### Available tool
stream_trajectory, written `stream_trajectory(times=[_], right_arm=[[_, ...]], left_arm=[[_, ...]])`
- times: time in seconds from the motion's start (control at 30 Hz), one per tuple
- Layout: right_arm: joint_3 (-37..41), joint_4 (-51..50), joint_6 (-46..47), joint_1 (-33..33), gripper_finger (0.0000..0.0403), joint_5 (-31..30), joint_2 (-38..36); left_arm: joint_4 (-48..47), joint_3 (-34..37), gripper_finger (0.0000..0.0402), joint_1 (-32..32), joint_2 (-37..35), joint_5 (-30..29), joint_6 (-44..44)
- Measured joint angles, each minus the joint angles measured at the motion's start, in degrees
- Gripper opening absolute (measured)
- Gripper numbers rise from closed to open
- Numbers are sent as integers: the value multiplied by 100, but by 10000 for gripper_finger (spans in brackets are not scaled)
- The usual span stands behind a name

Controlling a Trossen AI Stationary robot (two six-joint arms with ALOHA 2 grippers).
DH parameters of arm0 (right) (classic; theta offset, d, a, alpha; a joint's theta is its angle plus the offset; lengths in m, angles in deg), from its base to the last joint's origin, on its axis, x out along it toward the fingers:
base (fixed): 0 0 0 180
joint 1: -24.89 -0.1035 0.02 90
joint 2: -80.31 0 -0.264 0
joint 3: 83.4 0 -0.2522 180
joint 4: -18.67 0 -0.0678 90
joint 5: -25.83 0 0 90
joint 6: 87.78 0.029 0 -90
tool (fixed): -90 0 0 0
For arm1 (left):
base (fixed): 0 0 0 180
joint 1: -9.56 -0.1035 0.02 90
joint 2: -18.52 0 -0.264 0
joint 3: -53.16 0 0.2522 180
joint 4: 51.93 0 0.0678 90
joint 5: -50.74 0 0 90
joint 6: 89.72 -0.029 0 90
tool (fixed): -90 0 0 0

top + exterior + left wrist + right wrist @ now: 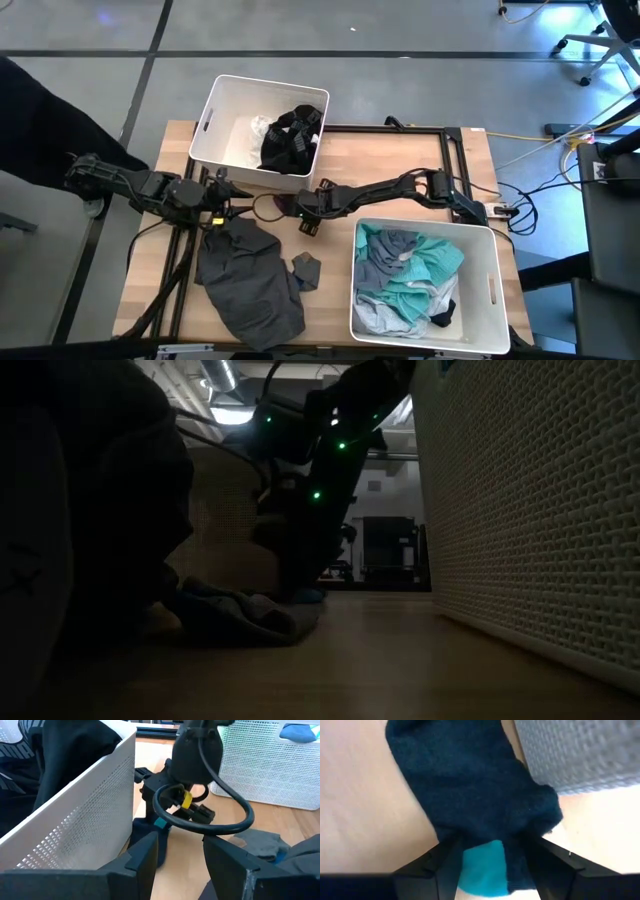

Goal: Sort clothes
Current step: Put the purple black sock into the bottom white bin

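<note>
High view, right arm: stretched low across the counter (400, 160) from the right side toward the middle; right end effector (303, 205) sits just below the upper bin (212, 120), over a small dark sock (283, 204)
High view, left arm: reaches in from the left edge, lying nearly flat; left end effector (222, 190) points at the right one, close beside it
High view, clothes: dark grey garment (245, 280) spread on the lower left of the counter, a small grey sock (305, 268) beside it; black pieces (292, 138) in the upper bin; teal and pale grey-blue pieces (415, 270) in the lower right bin (495, 290)
Low view: dim; a dark arm (320, 470) comes down to the counter behind a grey fabric heap (240, 615); a bin wall (540, 510) fills the right
Left wrist view: left fingers (145, 860) stand partly open with nothing between them; ahead, the right arm's wrist (197, 750) tilts down onto the dark sock (145, 832) beside the bin wall (85, 815)
Right wrist view: right fingers (445, 860) straddle the dark sock (470, 785) at its teal toe (482, 867), set apart at about the sock's width; whether they pinch it cannot be told
</note>
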Motion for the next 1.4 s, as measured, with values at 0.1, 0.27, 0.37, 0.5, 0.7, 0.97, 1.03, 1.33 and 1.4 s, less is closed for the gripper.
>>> stream_trajectory(times=[0.1,0.27,0.37,0.5,0.7,0.97,1.03,1.33,1.4], right_arm=[[-17,68,-3,53,194,191,68],[-14,138,-129,77,133,298,74],[-27,135,-288,77,81,330,85],[-25,105,-522,76,14,171,90],[7,-232,-626,-7,32,-21,-123],[-1,-718,-739,-446,12,-487,-1083],[-2,-776,-774,-546,13,-637,-1368],[-8,-1067,-771,-1006,24,-791,-2650],[-9,-1075,-770,-1158,25,-789,-2941]], left_arm=[[0,-1,147,0,0,-1,-7],[-1,-1,147,-5,4,-1,-9],[-3,-1,147,-20,4,-1,-9],[-5,-1,147,-24,4,-2,-11],[-7,-1,147,-24,4,-1,-13],[2,-1,147,-24,4,1,-107],[4,-1,147,-24,4,1,-96],[-3,-5,147,-24,5,1,-96],[5,-5,147,-24,4,0,-96]])
